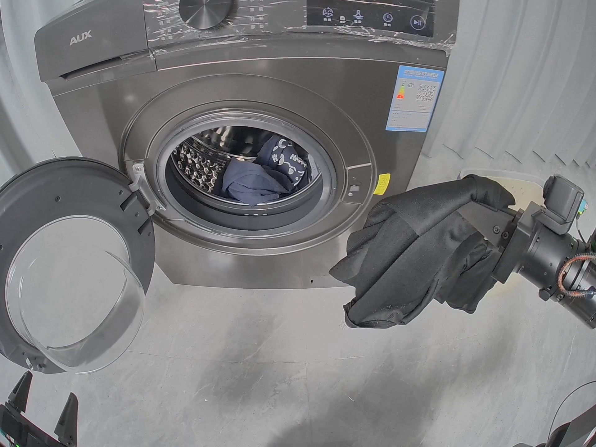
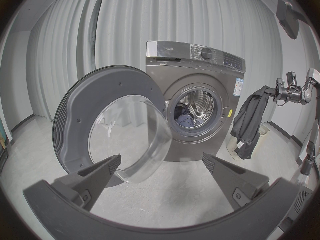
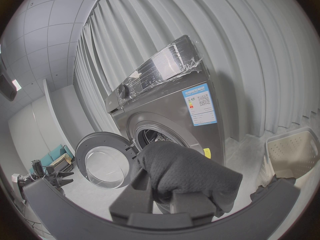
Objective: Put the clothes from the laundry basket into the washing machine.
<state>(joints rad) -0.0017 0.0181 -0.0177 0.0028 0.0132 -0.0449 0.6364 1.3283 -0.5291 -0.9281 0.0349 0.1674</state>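
Curtained room; right wrist view: jaws clamp black garment [image 3: 186, 170], laundry basket [image 3: 290, 150] beyond.

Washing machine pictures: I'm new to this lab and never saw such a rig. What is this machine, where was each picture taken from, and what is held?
A two-armed robot is loading laundry. One picture looks down from its head; two come from wrist cameras. The washing machine has its door swung open, with dark blue clothes in the drum. The right gripper is shut on a black garment, held up right of the opening. The left gripper is open, empty, low by the door. The pale laundry basket stands on the floor beside the machine.
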